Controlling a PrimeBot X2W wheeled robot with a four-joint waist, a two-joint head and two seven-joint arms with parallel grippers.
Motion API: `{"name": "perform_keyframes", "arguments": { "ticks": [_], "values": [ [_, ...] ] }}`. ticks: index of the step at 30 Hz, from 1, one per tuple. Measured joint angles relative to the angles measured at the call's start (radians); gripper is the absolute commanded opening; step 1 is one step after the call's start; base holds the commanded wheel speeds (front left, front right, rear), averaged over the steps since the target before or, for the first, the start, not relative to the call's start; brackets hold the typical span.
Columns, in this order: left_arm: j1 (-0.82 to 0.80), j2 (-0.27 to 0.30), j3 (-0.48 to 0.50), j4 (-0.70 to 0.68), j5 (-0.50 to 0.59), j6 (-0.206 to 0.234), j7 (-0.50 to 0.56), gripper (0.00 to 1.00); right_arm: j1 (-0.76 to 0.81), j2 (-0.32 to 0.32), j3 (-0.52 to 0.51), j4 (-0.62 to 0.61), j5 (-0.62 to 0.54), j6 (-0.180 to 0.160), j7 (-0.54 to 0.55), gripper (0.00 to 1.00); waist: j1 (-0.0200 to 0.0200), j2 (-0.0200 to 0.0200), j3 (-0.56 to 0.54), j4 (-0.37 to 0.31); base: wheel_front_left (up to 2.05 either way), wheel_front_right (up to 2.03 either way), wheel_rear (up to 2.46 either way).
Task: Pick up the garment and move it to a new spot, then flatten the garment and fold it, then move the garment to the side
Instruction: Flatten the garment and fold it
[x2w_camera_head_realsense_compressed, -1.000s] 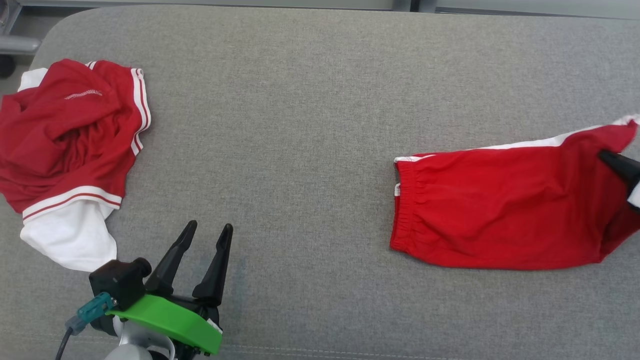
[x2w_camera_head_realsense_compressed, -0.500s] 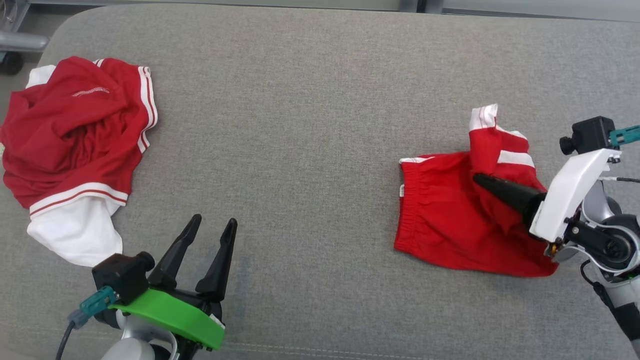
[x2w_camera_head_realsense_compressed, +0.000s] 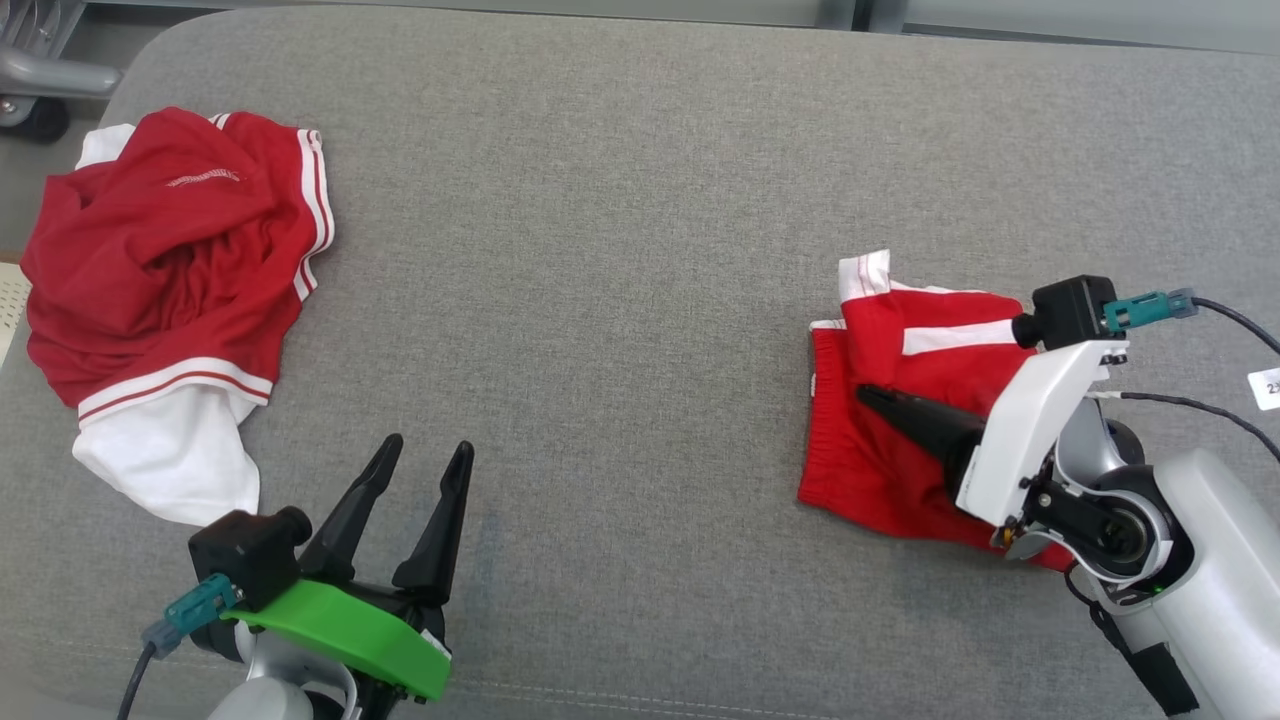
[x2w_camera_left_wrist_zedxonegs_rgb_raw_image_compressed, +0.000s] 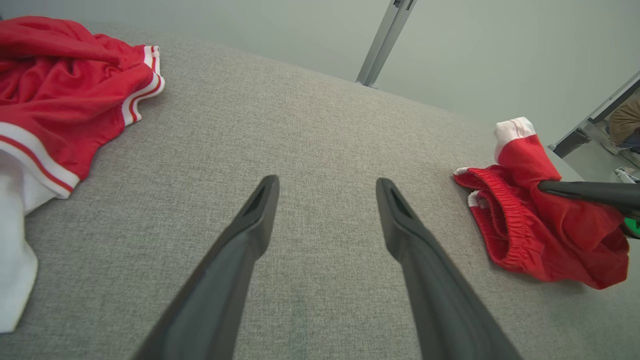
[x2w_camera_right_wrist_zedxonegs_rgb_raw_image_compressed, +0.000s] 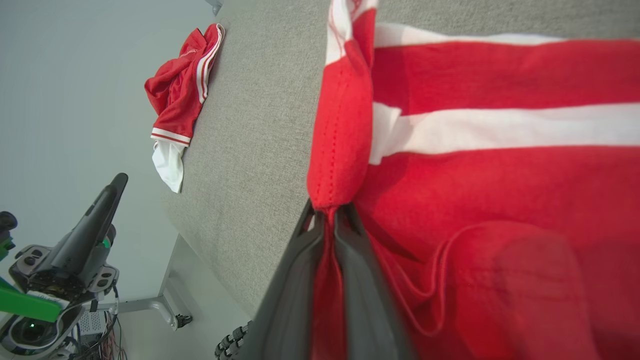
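Note:
The garment (x2w_camera_head_realsense_compressed: 862, 460) is a pair of red shorts with white side stripes, lying at the right of the grey padded surface (x2w_camera_head_realsense_compressed: 600, 250). My right gripper (x2w_camera_head_realsense_compressed: 868, 395) is shut on a pinch of its red cloth (x2w_camera_right_wrist_zedxonegs_rgb_raw_image_compressed: 336, 165), and the leg end is carried over the rest toward the elastic waistband (x2w_camera_left_wrist_zedxonegs_rgb_raw_image_compressed: 500, 220). The striped hem stands up above the fingertips. My left gripper (x2w_camera_head_realsense_compressed: 428, 452) rests open near the front edge, well left of the shorts, with nothing between its fingers (x2w_camera_left_wrist_zedxonegs_rgb_raw_image_compressed: 250, 225).
A crumpled red and white jersey (x2w_camera_head_realsense_compressed: 160, 250) lies at the far left of the surface, also seen as a red heap (x2w_camera_left_wrist_zedxonegs_rgb_raw_image_compressed: 60, 90) in the left wrist view. Bare grey fabric stretches between the two garments. Metal frame legs (x2w_camera_left_wrist_zedxonegs_rgb_raw_image_compressed: 382, 42) stand beyond the far edge.
My right gripper has swung left across the shorts, dragging the leg end over toward the waistband and halving their length. The left arm has stayed put; the camera shifted slightly.

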Motion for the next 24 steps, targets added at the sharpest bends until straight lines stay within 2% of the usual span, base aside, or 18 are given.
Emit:
{"name": "perform_keyframes", "arguments": {
  "ticks": [9,10,11,12,13,18,21,24],
  "values": [
    [0.0,-0.006,-0.002,0.003,0.0,-0.007,0.0,1.0,-0.007,0.041,0.036,0.016,-0.05,-0.018,-0.026,0.01,0.0,0.0,-0.003,-0.001,0.0,0.0,0.0],
    [0.0,-0.006,-0.003,0.003,0.0,-0.007,0.0,1.0,-0.01,0.043,0.036,0.018,-0.052,-0.019,-0.032,0.22,0.0,0.0,-0.003,-0.001,0.0,0.0,0.0],
    [0.0,-0.007,-0.003,0.004,0.0,-0.008,0.0,1.0,-0.014,0.045,0.036,0.018,-0.054,-0.024,-0.04,0.35,0.0,0.0,-0.003,-0.001,0.0,0.0,0.0],
    [0.0,-0.008,-0.003,0.004,0.0,-0.008,0.0,1.0,-0.018,0.046,0.036,0.019,-0.061,-0.026,-0.046,0.73,0.0,0.0,-0.003,-0.001,0.0,0.0,0.0],
    [0.0,-0.009,-0.003,0.005,0.0,-0.008,0.0,1.0,-0.023,0.047,0.036,0.019,-0.064,-0.026,-0.051,1.0,0.0,0.0,-0.003,-0.001,0.0,0.0,0.0],
    [0.0,-0.011,-0.003,0.012,0.0,-0.008,0.0,1.0,-0.026,0.051,0.037,0.009,-0.068,-0.024,-0.065,1.0,0.0,0.0,-0.005,-0.003,0.0,0.0,0.0],
    [0.0,-0.011,-0.001,0.019,0.0,-0.008,-0.002,1.0,-0.031,0.051,0.039,-0.021,-0.071,-0.005,-0.083,1.0,0.0,0.0,-0.008,-0.006,0.0,0.0,0.0],
    [0.0,-0.011,0.0,0.021,0.0,-0.008,-0.006,1.0,-0.041,0.045,0.0,-0.062,-0.07,-0.004,-0.11,1.0,0.0,0.0,-0.011,-0.011,0.0,0.0,0.0]
  ]
}}
